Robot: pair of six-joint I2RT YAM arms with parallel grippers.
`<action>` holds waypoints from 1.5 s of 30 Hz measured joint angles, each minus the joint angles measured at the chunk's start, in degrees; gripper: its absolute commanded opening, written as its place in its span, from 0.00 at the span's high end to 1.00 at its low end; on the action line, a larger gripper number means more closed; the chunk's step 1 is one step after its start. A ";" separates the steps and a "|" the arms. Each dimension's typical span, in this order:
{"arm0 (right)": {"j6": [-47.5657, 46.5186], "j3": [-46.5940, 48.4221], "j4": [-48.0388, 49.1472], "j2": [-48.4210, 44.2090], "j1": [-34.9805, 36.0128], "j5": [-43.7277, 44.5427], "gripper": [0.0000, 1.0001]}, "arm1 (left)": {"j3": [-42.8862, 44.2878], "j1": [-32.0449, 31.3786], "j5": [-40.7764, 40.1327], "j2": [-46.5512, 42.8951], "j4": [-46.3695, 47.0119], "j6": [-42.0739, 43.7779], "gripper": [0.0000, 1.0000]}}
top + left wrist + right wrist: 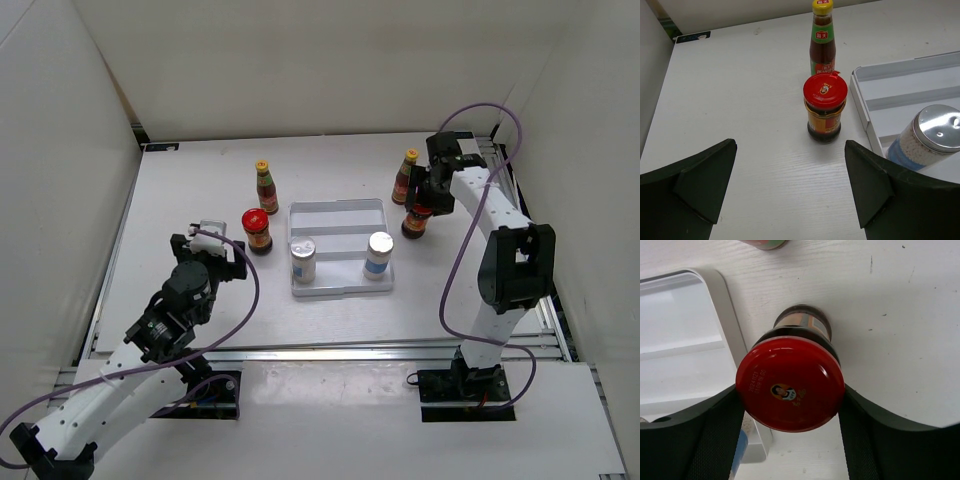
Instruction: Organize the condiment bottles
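On the left, the left gripper [790, 155] hangs wide open and empty, a little nearer than the left jar [257, 230]. That jar stands on the tabletop [180, 190] just left of the tray [336, 208], with the left bottle [266, 188] just beyond it. The left shaker [303, 260] and right shaker [379, 253] stand in the tray's near corners. Right of the tray, the right gripper [790, 405] is closed against the lid of the right jar [416, 224]. The right bottle [405, 176] is close behind.

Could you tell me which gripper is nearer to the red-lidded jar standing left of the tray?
Left. The left gripper is open just in front of that jar; the right gripper is across the tray, clamped on the other jar.
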 measured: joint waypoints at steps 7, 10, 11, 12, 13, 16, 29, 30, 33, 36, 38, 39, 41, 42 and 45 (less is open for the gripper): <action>-0.46 0.04 -0.04 0.00 0.02 -0.22 0.77 | 0.00 0.00 0.00 0.15 -0.22 0.00 0.00; -0.46 0.07 -0.17 -0.11 0.00 -0.26 0.96 | 0.00 0.00 -0.02 0.15 -0.39 0.00 0.00; -0.46 0.07 -0.33 -0.22 0.04 -0.31 1.00 | 0.00 0.00 0.00 0.15 -0.42 0.00 0.00; -0.44 0.26 -0.90 -0.31 0.13 -0.35 1.00 | 0.02 0.00 -0.02 0.22 -0.42 0.00 0.00; -0.39 0.83 -2.03 -0.31 0.20 -0.33 1.00 | 0.02 0.00 -0.02 0.31 -0.39 0.00 0.00; -0.35 2.64 -4.85 -0.68 1.29 0.46 1.00 | 0.04 0.00 -0.02 0.85 -0.42 0.00 0.00; -1.27 8.72 -7.87 -7.28 11.58 -2.73 1.00 | 0.48 0.00 0.00 1.92 -0.44 -0.46 0.00; -1.38 8.72 -7.98 -7.08 11.80 -3.28 1.00 | 0.48 0.00 0.00 1.92 -0.44 -0.46 0.00; -1.62 8.72 -8.09 -5.84 11.85 -4.50 1.00 | 0.48 0.00 0.00 1.92 -0.44 -0.46 0.00; -1.81 8.72 -8.13 -3.80 11.93 -5.16 1.00 | 0.50 0.00 0.00 1.92 -0.44 -0.46 0.00; -1.86 8.70 -8.09 -2.47 12.04 -5.44 1.00 | 0.50 0.00 0.00 1.92 -0.44 -0.46 0.00; -1.84 8.68 -8.07 -1.81 12.20 -5.46 1.00 | 0.52 0.00 0.00 1.92 -0.42 -0.46 0.00; -1.86 8.46 -8.04 -1.09 12.57 -5.62 1.00 | 0.57 0.00 0.00 1.92 -0.44 -0.46 0.00; -1.86 8.35 -7.98 -0.87 12.70 -5.68 1.00 | 0.57 0.00 0.00 1.92 -0.42 -0.46 0.00; -1.88 7.91 -7.93 -0.76 13.07 -5.90 0.99 | 0.57 0.00 0.00 1.92 -0.44 -0.46 0.00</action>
